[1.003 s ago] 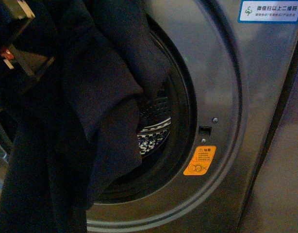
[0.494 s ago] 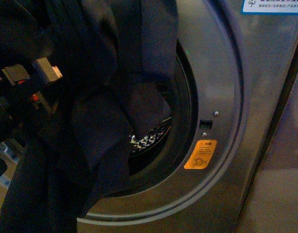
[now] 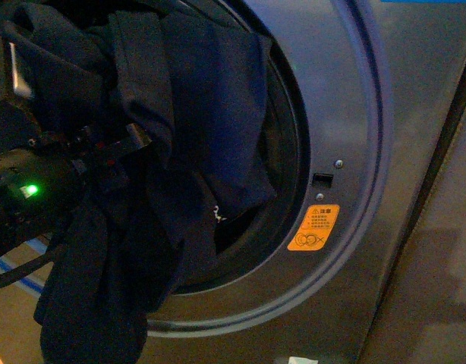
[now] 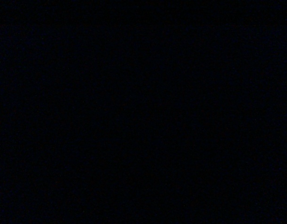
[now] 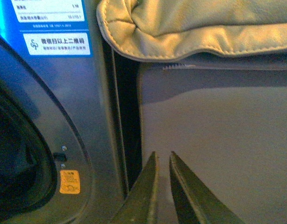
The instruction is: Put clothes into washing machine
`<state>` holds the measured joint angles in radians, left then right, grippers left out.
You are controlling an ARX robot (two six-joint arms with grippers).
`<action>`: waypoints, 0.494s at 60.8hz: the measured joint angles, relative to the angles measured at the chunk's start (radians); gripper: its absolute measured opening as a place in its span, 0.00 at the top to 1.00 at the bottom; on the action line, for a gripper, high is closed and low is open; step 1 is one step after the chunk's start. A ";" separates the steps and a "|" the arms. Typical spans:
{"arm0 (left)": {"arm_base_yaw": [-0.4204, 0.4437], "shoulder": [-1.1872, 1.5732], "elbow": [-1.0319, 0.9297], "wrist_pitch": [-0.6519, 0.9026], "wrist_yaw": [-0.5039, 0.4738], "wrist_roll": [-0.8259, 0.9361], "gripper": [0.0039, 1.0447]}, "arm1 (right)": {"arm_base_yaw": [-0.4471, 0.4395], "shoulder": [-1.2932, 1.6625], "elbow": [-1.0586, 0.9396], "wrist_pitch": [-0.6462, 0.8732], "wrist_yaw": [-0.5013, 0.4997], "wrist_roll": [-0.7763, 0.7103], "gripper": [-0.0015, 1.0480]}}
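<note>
Dark navy clothes (image 3: 210, 121) hang in a bundle across the mouth of the grey washing machine (image 3: 354, 114). The upper part lies inside the black-rimmed porthole (image 3: 284, 189); a long fold droops down outside it to the lower left (image 3: 89, 303). My left arm (image 3: 36, 189), with a green light on it, reaches into the bundle. Its gripper is buried in the cloth and shut on the clothes. The left wrist view is dark. My right gripper (image 5: 163, 156) is open and empty, beside the washing machine (image 5: 94, 116), away from the porthole. The drum is hidden by the cloth.
An orange warning sticker (image 3: 313, 227) sits right of the porthole. In the right wrist view a blue-white label (image 5: 57, 44) is on the machine front, and a beige padded cover (image 5: 195, 28) lies over a grey panel (image 5: 218, 140) beside the machine.
The bundle has moved down and further into the porthole, now covering the shiny drum that showed before. My left arm has come lower, and its green light now shows.
</note>
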<state>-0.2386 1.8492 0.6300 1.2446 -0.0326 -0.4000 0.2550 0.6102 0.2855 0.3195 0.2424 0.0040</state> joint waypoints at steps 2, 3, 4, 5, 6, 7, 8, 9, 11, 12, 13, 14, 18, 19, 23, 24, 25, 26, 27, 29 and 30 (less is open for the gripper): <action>0.002 0.021 0.018 0.000 -0.006 0.001 0.89 | -0.013 -0.015 -0.016 0.002 -0.013 -0.003 0.99; 0.003 0.033 0.029 0.000 -0.011 0.002 0.89 | -0.023 -0.025 -0.027 0.002 -0.021 -0.002 0.98; 0.003 0.040 0.034 0.000 -0.013 0.003 0.89 | -0.027 -0.031 -0.033 0.002 -0.025 -0.003 0.98; 0.003 0.045 0.039 0.000 -0.014 0.003 0.89 | -0.031 -0.035 -0.038 0.002 -0.030 -0.002 0.97; 0.004 0.051 0.043 0.000 -0.017 0.004 0.89 | -0.035 -0.040 -0.043 0.002 -0.034 -0.003 0.97; 0.005 0.057 0.048 0.000 -0.018 0.004 0.89 | -0.039 -0.045 -0.048 0.002 -0.037 -0.003 0.97; 0.005 0.062 0.052 0.000 -0.019 0.004 0.89 | -0.043 -0.049 -0.053 0.002 -0.041 -0.003 0.98; 0.006 0.073 0.061 0.000 -0.021 0.004 0.89 | -0.051 -0.058 -0.063 0.002 -0.048 -0.003 0.98; 0.008 0.082 0.070 0.000 -0.023 0.004 0.89 | -0.058 -0.066 -0.071 0.002 -0.055 -0.003 0.98; 0.008 0.087 0.074 0.000 -0.025 0.004 0.89 | -0.062 -0.071 -0.076 0.002 -0.059 -0.003 0.98; 0.008 0.092 0.079 0.000 -0.025 0.004 0.89 | -0.066 -0.074 -0.080 0.002 -0.062 -0.003 0.98; 0.008 0.096 0.083 0.000 -0.027 0.004 0.89 | -0.069 -0.079 -0.084 0.002 -0.066 -0.003 0.98; 0.010 0.119 0.103 0.000 -0.035 0.006 0.89 | -0.086 -0.100 -0.104 0.002 -0.082 -0.003 0.98; 0.010 0.128 0.109 0.001 -0.040 0.007 0.89 | -0.090 -0.105 -0.108 0.002 -0.084 -0.003 0.98; 0.011 0.145 0.122 0.001 -0.045 0.007 0.89 | -0.105 -0.125 -0.125 0.001 -0.100 -0.003 0.98; 0.011 0.155 0.129 0.001 -0.047 0.008 0.89 | -0.111 -0.133 -0.131 0.000 -0.105 -0.003 0.98; 0.012 0.159 0.132 0.001 -0.047 0.008 0.89 | -0.113 -0.137 -0.134 0.000 -0.108 -0.003 0.98; 0.012 0.164 0.136 0.001 -0.048 0.008 0.89 | -0.116 -0.141 -0.137 -0.001 -0.111 -0.003 0.98; 0.013 0.170 0.140 0.001 -0.049 0.008 0.89 | -0.119 -0.145 -0.140 -0.002 -0.112 -0.003 0.98; 0.014 0.190 0.156 0.000 -0.056 0.011 0.89 | -0.129 -0.161 -0.151 -0.005 -0.122 -0.003 0.98; 0.015 0.194 0.161 0.000 -0.060 0.011 0.89 | -0.132 -0.164 -0.153 -0.006 -0.125 -0.003 0.98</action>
<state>-0.2237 2.0434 0.7910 1.2442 -0.0921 -0.3885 0.1234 0.4458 0.1322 0.3130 0.1173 0.0013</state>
